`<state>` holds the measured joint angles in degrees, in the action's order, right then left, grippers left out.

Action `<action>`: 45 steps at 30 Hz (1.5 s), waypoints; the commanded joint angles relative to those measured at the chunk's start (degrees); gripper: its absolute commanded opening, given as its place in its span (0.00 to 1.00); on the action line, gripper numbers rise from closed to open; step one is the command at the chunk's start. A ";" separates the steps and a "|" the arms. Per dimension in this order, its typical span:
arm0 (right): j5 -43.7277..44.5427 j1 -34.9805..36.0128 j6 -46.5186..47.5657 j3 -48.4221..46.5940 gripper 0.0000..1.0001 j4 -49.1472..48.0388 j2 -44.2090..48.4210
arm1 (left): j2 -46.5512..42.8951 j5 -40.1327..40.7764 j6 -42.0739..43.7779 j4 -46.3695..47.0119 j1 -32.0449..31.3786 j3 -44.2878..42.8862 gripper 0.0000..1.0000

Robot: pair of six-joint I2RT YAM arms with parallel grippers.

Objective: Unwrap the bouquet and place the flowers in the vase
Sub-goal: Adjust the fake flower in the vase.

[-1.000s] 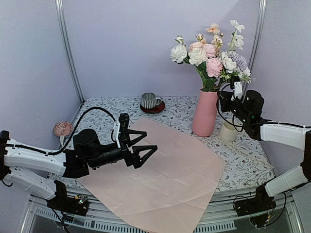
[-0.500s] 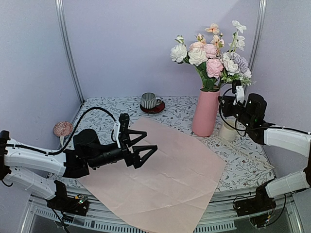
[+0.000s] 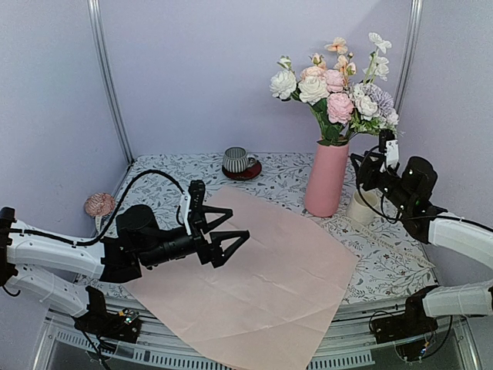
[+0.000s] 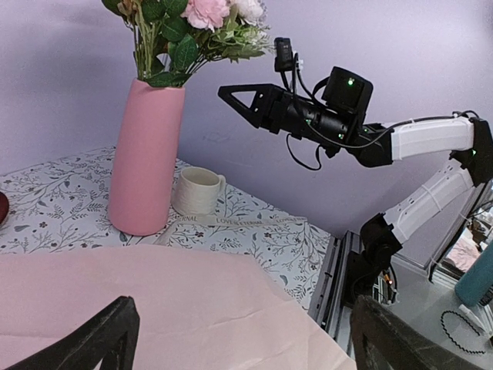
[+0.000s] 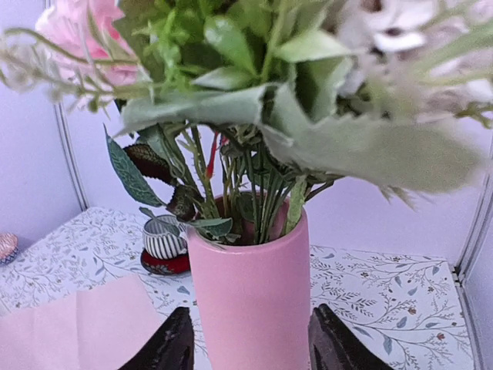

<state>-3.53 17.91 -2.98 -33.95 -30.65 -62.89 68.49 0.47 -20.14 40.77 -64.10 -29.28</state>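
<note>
Left tool (image 3: pixel 239 223) low, spread wide, right tool (image 4: pixel 235 102) high, parted

White shells on left arm (image 3: pixel 54 250) and right arm (image 3: pixel 462 231) links; black joints, black motor housings. Left tool (image 3: pixel 237 223), right tool (image 3: pixel 362 168): black fingers, hollow triangular frames. Thick black cable (image 3: pixel 146 176) looped over left arm. Green light (image 4: pixel 350 79) on right wrist housing. Black bases (image 3: pixel 108 320), loose wires.

The vase (image 3: pixel 325 179) is pink, the paper (image 3: pixel 262 285) pale pink, the cup (image 3: pixel 234 159) grey-striped.
</note>
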 commanded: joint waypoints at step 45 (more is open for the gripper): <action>-11.16 -7.26 -7.01 4.03 0.84 -57.56 -22.94 | -0.02 0.85 0.98 -0.81 0.79 -0.17 0.98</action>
<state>-12.97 11.31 -9.41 -27.46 -86.28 -84.33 68.53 0.75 -19.90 40.73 -64.10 -29.28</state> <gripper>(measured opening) 0.853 0.981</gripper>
